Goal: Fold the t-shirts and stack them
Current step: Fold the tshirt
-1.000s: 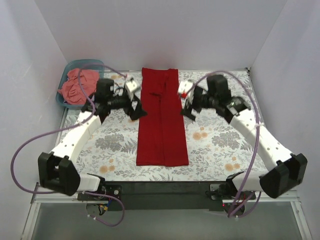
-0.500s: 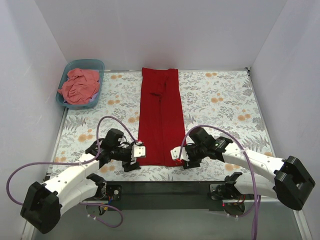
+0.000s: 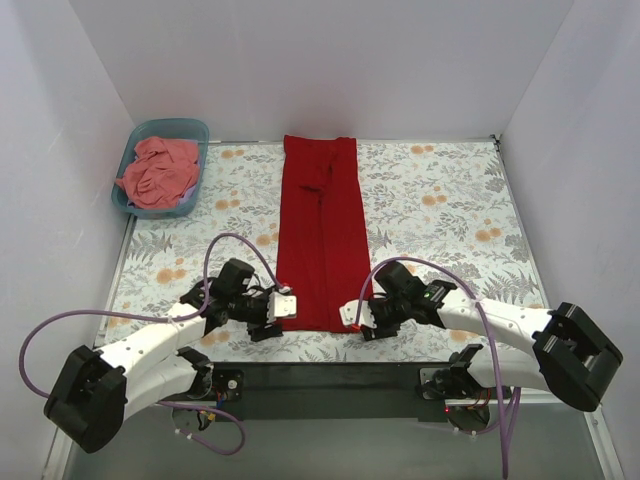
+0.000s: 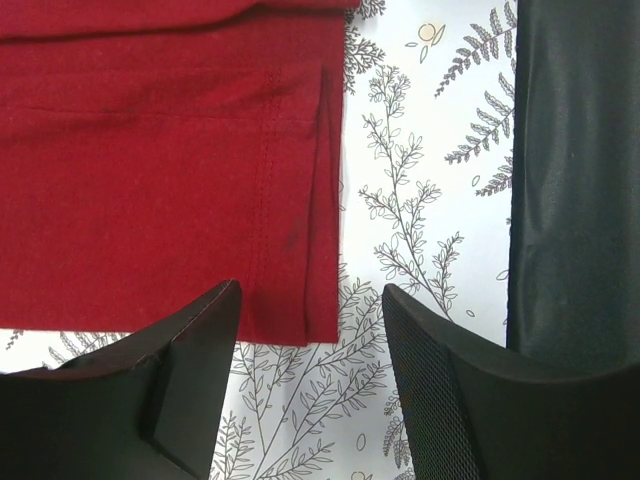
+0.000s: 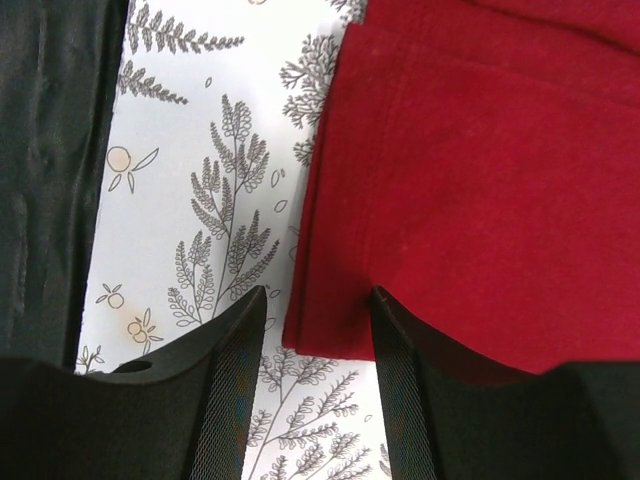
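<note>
Looking down from the top camera, you see the deep crimson red cotton t-shirt (image 3: 322, 235) folded into a long narrow strip down the middle of the frame. It lies flat on the white floral-print table cover (image 3: 440, 220), its upper end by the back wall and its lower hem just above the arm bases.

Your left gripper (image 3: 283, 306) sits low at the lower left corner of that hem, and your right gripper (image 3: 352, 313) sits at the lower right corner, each pointing inward at the cloth.

In the left wrist view the left gripper (image 4: 310, 292) is released, its two dark fingers (image 4: 195, 350) spread wide at the bottom of the frame. The stitched corner of the red shirt (image 4: 150, 170) lies in the gap between them. A black strip (image 4: 575, 170) runs down the right edge.

In the right wrist view the right gripper (image 5: 318, 295) is likewise spread, with the layered corner of the red shirt (image 5: 480, 170) reaching down between its fingers (image 5: 230, 380). Neither pair pinches the fabric, and you cannot tell whether the fingertips touch the table cover.

The crumpled salmon-pink t-shirt (image 3: 155, 172) lies heaped inside the teal plastic tub (image 3: 199, 135) in the upper left of the top view, well apart from both arms
</note>
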Controlling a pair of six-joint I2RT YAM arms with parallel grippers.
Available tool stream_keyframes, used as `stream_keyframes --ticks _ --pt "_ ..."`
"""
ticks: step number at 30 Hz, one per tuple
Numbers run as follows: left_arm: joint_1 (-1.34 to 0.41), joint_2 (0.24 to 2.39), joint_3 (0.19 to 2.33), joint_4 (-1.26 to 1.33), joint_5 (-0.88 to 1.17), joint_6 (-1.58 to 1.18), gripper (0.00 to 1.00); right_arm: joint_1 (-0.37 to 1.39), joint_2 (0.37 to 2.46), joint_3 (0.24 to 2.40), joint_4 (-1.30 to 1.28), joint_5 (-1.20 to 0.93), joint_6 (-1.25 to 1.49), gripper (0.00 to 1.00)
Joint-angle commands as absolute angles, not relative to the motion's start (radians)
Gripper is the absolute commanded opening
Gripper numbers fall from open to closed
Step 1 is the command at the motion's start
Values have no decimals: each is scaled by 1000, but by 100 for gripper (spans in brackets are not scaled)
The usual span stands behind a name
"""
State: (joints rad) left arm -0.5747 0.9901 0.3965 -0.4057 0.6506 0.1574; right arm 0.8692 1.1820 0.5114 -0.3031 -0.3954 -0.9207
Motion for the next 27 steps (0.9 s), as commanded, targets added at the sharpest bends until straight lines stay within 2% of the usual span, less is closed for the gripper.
stream_keyframes --ticks 1,8,13,17,18,20,21,24,27 --pt "-591 1000 370 -376 644 184 57 876 1193 492 -256 -408 -939 52" --pt "-609 1055 345 -348 612 204 54 876 1238 462 -239 -379 -940 43" --pt "-614 1120 339 -295 565 154 46 876 1256 451 -235 -362 -925 37" --pt "-615 1210 365 -275 538 146 32 876 1261 439 -226 -327 -923 27" --pt "-615 1239 373 -275 531 156 29 876 1261 439 -222 -313 -922 16" --pt "-614 1259 382 -275 505 169 21 876 1264 443 -218 -299 -914 4" --pt "-615 1264 387 -279 497 173 12 876 1266 445 -215 -284 -910 1" --pt "-614 1244 409 -293 502 166 0 876 1255 463 -212 -272 -882 1" --pt "-617 1194 460 -359 561 150 0 880 1212 501 -232 -284 -850 1"
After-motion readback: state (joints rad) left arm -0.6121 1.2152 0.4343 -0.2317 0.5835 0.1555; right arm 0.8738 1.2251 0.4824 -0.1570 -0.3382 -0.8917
